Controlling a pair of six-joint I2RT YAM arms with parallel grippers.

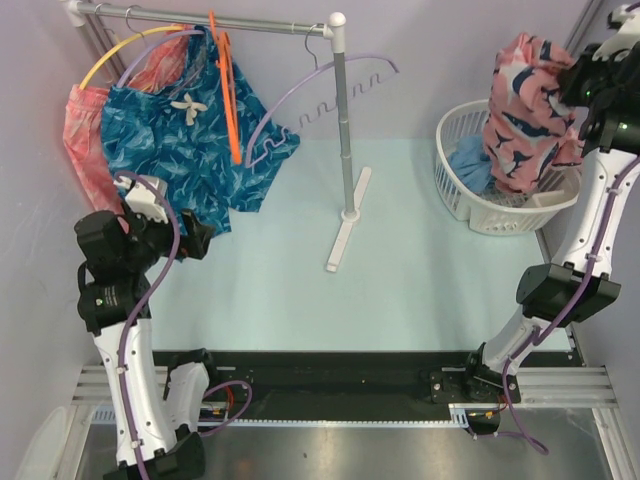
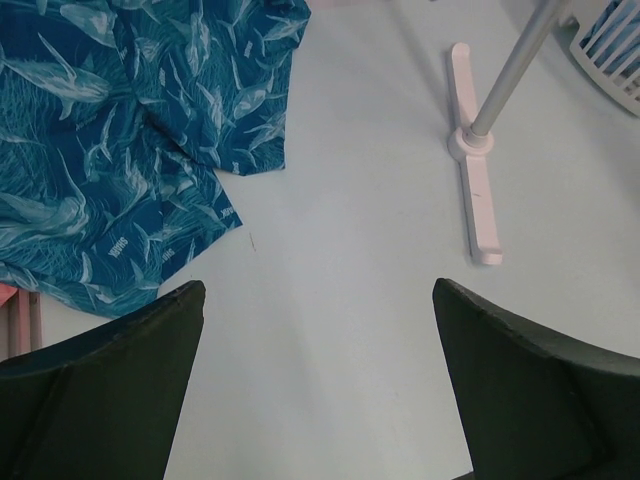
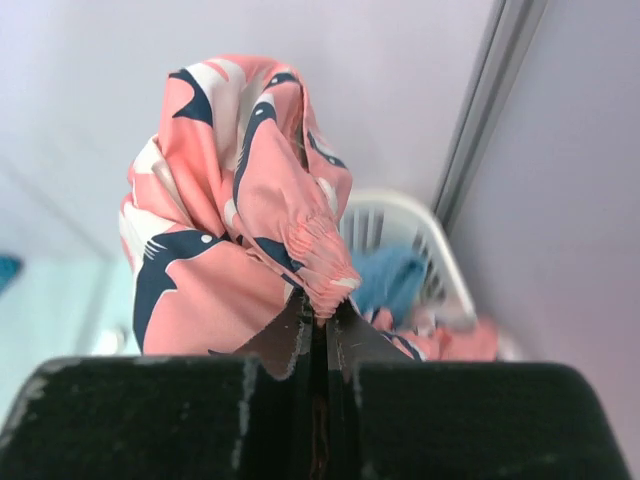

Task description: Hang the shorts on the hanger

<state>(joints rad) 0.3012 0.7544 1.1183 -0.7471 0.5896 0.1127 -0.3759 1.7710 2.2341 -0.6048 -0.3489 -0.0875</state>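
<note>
Hanger [image 1: 228, 95] hangs on the rail [image 1: 200, 18] at 11 o'clock; the left gripper [image 2: 320, 295] sits below at 9, jaws wide apart and empty. Shorts [image 1: 522, 110] dangle over the basket [image 1: 455, 190] at 2 o'clock, waistband pinched by the right gripper [image 3: 320, 320], jaws closed on it. So narrow a pinch could slip in transit.

Left arm [image 1: 126, 390] and right arm [image 1: 598, 210]: white links, black joints, purple cables

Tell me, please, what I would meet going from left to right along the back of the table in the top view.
First the coral garment → orange hanger → rack pole → pink whale-print shorts.
</note>
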